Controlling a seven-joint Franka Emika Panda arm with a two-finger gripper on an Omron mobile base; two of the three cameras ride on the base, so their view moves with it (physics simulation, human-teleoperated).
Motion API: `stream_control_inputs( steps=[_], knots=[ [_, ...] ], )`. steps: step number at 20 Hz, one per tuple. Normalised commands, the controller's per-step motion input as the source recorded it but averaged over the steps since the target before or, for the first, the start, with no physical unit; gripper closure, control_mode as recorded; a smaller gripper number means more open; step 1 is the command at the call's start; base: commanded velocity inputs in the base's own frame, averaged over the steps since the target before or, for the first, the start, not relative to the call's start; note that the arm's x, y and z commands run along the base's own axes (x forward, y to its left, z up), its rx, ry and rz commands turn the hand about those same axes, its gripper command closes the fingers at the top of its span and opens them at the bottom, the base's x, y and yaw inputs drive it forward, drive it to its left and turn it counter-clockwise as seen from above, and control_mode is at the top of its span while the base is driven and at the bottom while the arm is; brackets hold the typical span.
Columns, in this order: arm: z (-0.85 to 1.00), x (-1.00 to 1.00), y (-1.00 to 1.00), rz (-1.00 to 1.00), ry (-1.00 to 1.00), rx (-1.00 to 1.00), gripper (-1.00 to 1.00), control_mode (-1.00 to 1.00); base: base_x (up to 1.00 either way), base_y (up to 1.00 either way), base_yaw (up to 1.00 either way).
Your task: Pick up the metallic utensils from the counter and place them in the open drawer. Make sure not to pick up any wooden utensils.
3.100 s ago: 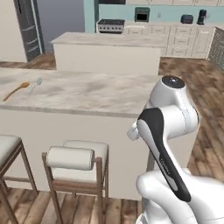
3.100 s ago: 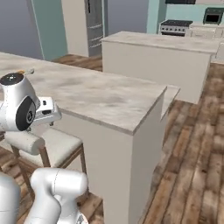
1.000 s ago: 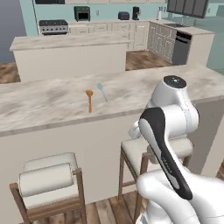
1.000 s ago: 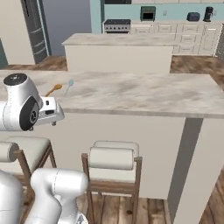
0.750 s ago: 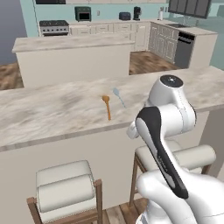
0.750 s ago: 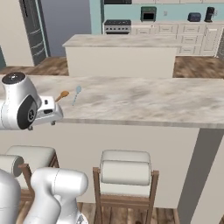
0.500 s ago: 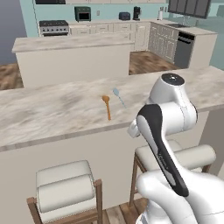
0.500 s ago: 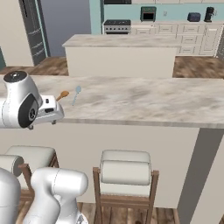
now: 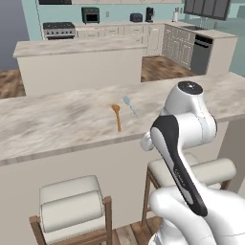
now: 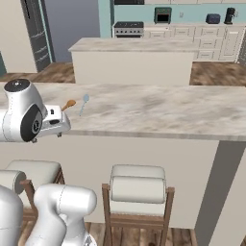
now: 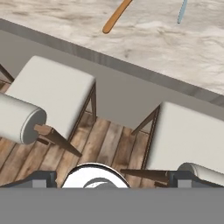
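Two utensils: wooden spoon and light blue spoon are lying side by side mid-frame on the counter.
View: barely shifting now; base is settling.
Gripper: hanging fully open, empty, lower centre.
Drawer: cannot tell.

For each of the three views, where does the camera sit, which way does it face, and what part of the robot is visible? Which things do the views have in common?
Left base view: behind the arm's left, facing forward and down at the counter, wooden spoon and light blue spoon; the arm rises at lower right.
Right base view: behind the arm's right, facing the same counter; the arm is at lower left.
Hand view: on the hand, looking down at two stools and the counter edge; the claw's open tips stand at the bottom.
Shared: all three show the counter and both spoons.
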Motion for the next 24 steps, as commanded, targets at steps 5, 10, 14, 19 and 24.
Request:
stream_control_inputs(
  steps=[5,10,14,19,24],
  knots=[
    [0.00,0.00,0.00,0.00,0.00,0.00,-1.00,1.00,0.00,0.00,0.00],
    [0.00,-0.01,-0.17,-0.02,-0.04,0.05,-1.00,-1.00,0.00,0.00,0.00],
    [0.09,-0.13,-0.29,0.00,-0.10,0.07,-1.00,-1.00,0.00,0.00,0.00],
    [0.40,-0.01,-0.21,-0.13,-0.09,0.03,-1.00,-1.00,0.00,0.00,0.00],
    [0.26,0.37,0.20,-0.30,-0.04,0.00,-1.00,-1.00,0.00,0.00,0.00]
  ],
)
